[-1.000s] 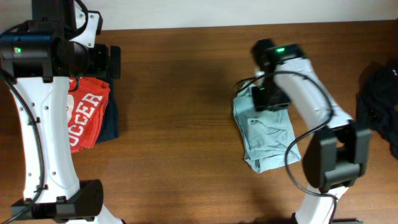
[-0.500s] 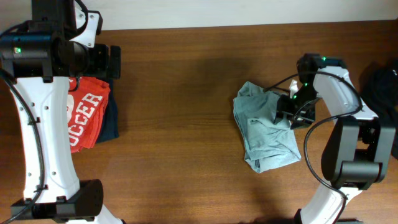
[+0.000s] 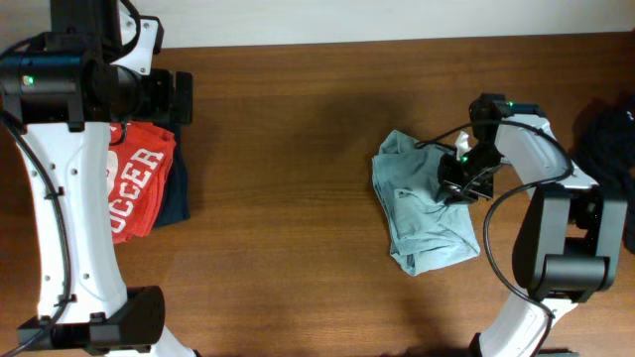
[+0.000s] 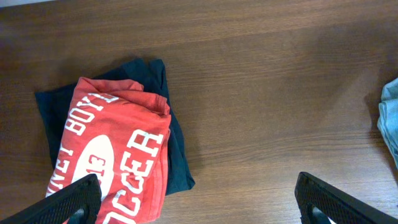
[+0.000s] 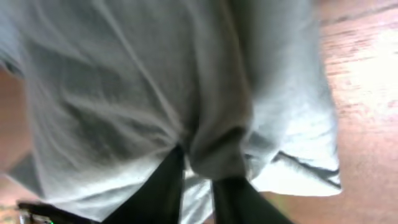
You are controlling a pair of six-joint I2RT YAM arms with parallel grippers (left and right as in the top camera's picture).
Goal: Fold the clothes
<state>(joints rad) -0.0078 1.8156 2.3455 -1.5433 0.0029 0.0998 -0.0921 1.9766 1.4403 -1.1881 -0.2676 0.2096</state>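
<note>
A crumpled pale blue-grey garment (image 3: 422,213) lies on the wooden table right of centre. My right gripper (image 3: 454,184) is at its right edge, shut on a fold of the cloth; the right wrist view shows the dark fingers pinching a bunch of fabric (image 5: 211,158). A folded red shirt with white "SOCCER" lettering (image 3: 134,188) lies on a dark navy garment (image 3: 177,193) at the far left; both show in the left wrist view (image 4: 118,149) (image 4: 158,81). My left gripper (image 4: 199,208) hangs above the table near this stack, open and empty.
A dark pile of clothes (image 3: 605,159) sits at the table's right edge. Bare wooden table (image 3: 288,178) lies between the stack and the blue garment. The blue garment's edge shows at the right of the left wrist view (image 4: 390,115).
My right gripper moved down from above the garment's upper part to its right edge and closed on a fold there. The left arm has not moved.
</note>
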